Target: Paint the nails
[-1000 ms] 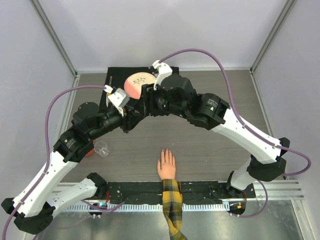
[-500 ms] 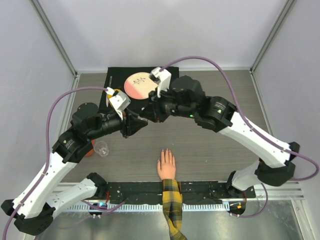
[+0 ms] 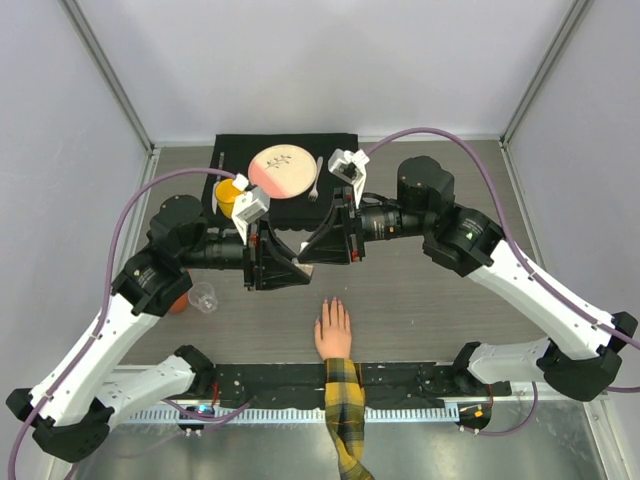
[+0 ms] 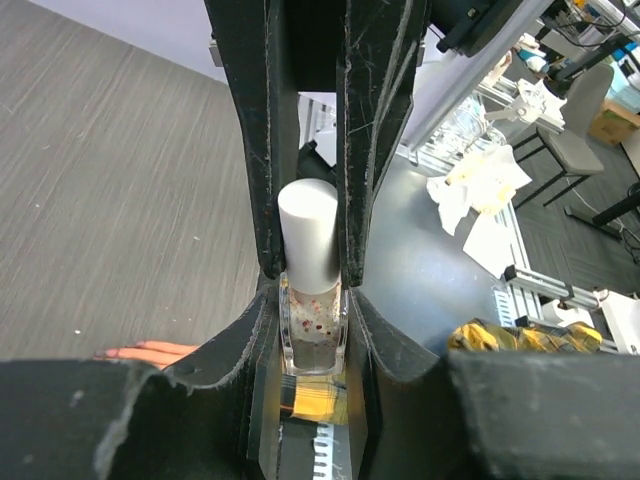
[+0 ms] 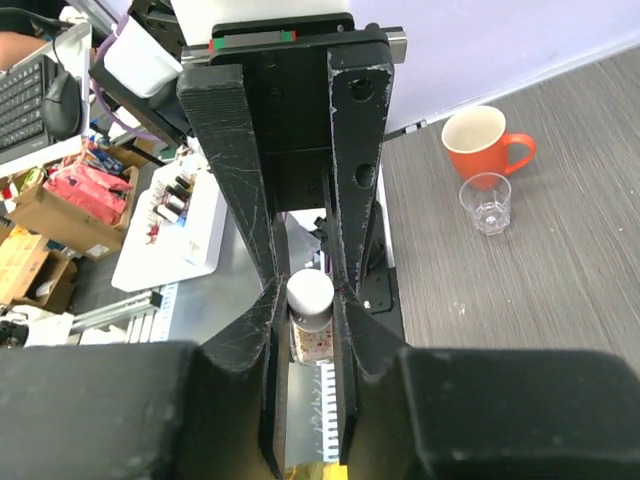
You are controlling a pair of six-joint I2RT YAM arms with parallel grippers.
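**A:** Where are the nails?

**B:** Low centre of the overhead view. A plaid sleeve (image 3: 345,400) comes in from the bottom edge and the hand (image 3: 333,330) lies flat on the bench (image 3: 430,300). The nails (image 3: 333,302) tip its fingers and point up the frame.

**A:** And the end effectors?

**B:** Just above those fingertips, clear of them, meeting tip to tip. The left end effector (image 4: 312,300) clamps the glass body of a bottle (image 4: 312,335). The right end effector (image 5: 310,300) pinches its white cap (image 4: 308,235).

**A:** Farther back?

**B:** A glass (image 3: 203,296) and an orange mug (image 3: 178,303) at left, and a plate (image 3: 281,170) on a black mat (image 3: 335,147) at upper centre.
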